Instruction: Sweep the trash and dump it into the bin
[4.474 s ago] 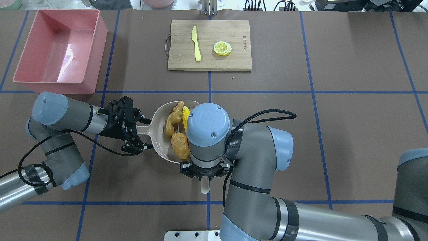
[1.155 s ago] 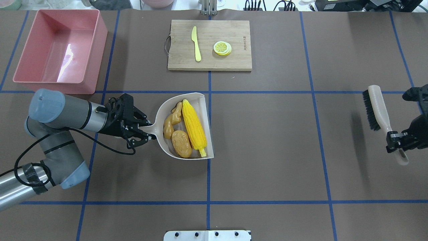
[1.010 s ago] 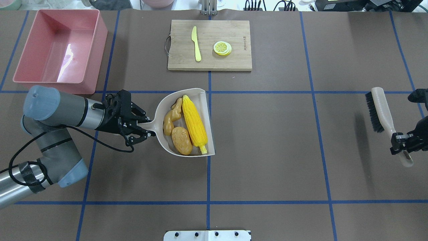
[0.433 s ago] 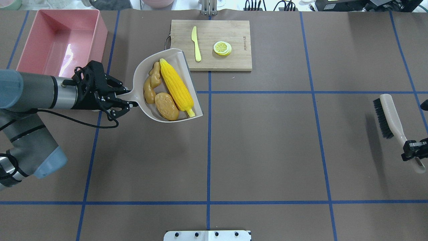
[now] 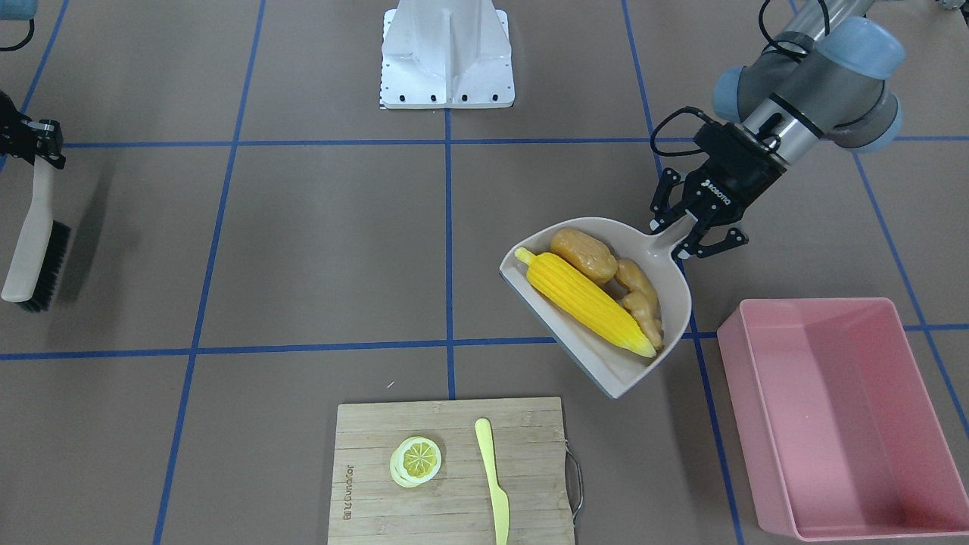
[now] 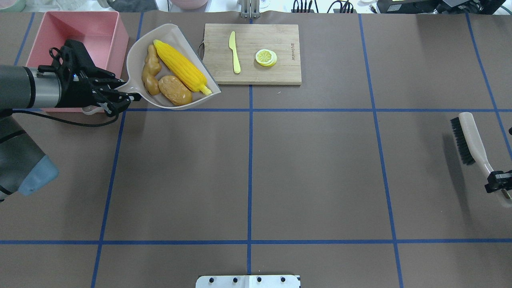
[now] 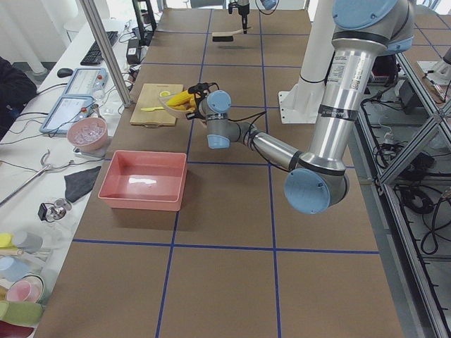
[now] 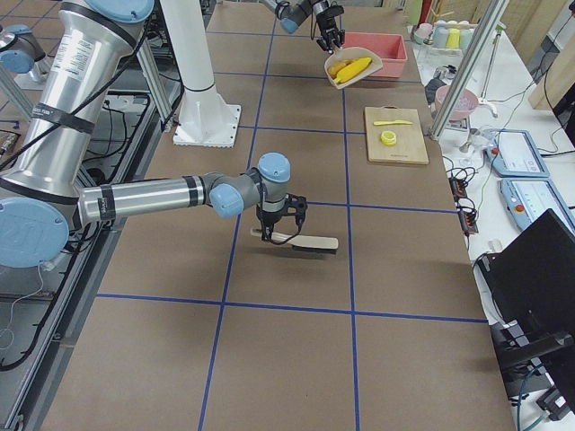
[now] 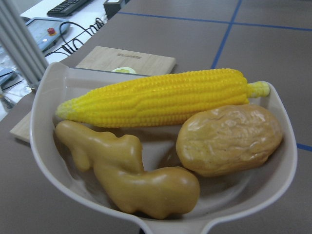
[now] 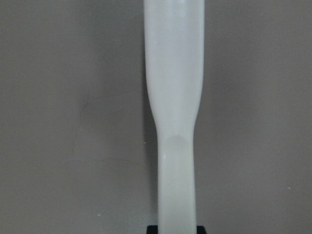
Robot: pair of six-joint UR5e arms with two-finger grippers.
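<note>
My left gripper (image 6: 120, 96) is shut on the handle of the beige dustpan (image 6: 176, 34) and holds it in the air just right of the pink bin (image 6: 80, 14). The pan carries the yellow corn cob (image 6: 182, 66), the orange-brown potato (image 6: 175, 90) and the tan ginger root (image 6: 151, 74). In the left wrist view the corn (image 9: 161, 100), potato (image 9: 229, 139) and ginger (image 9: 131, 170) lie side by side. The bin (image 5: 730, 356) is empty. My right gripper (image 6: 498, 187) is shut on the brush (image 6: 470, 136) handle at the table's far right.
A wooden cutting board (image 6: 256, 72) with a yellow knife (image 6: 235, 52) and a lemon slice (image 6: 266, 57) lies at the back middle, just right of the dustpan. The robot base plate (image 6: 248, 281) is at the near edge.
My left arm has lifted the loaded dustpan and carried it back and left, up to the bin's right wall. My right arm has drawn the brush to the right edge.
</note>
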